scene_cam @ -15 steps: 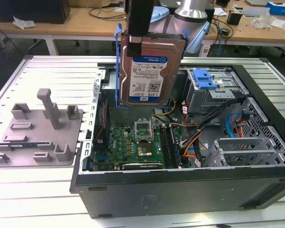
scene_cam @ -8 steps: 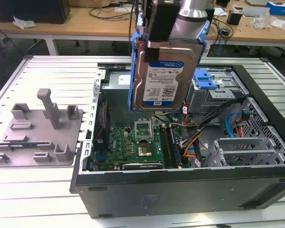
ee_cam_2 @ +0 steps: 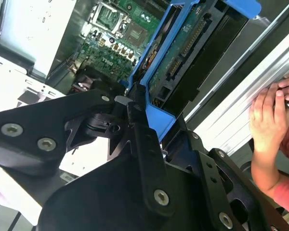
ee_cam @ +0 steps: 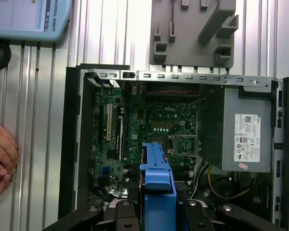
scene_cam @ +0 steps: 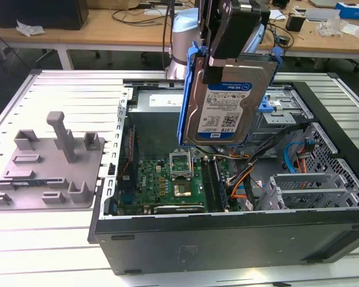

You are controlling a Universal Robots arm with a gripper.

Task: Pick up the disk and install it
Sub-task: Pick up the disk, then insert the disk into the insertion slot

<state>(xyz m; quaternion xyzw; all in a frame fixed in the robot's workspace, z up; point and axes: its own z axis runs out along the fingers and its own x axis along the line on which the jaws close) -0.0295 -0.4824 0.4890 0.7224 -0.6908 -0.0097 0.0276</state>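
Pincer (ee_cam_2: 130, 103) clamped on the disk (scene_cam: 224, 110), hanging over the open computer case (scene_cam: 227, 239).

We see the black jaws closed on the disk's upper edge, with its blue carrier frame running down both sides. The disk hangs upright in the air above the case, its label toward the exterior view, clear of the green motherboard (scene_cam: 167, 179) on the case floor beneath it. In the first wrist view we look down past the blue frame into the case, where the grey power supply (ee_cam: 245, 130) sits in one corner. Outside the case, a grey fixture plate (scene_cam: 48, 161) lies on the ribbed tabletop (scene_cam: 42, 239) just beside one case wall. A person's hand (ee_cam_2: 267, 120) rests on the tabletop near another wall.
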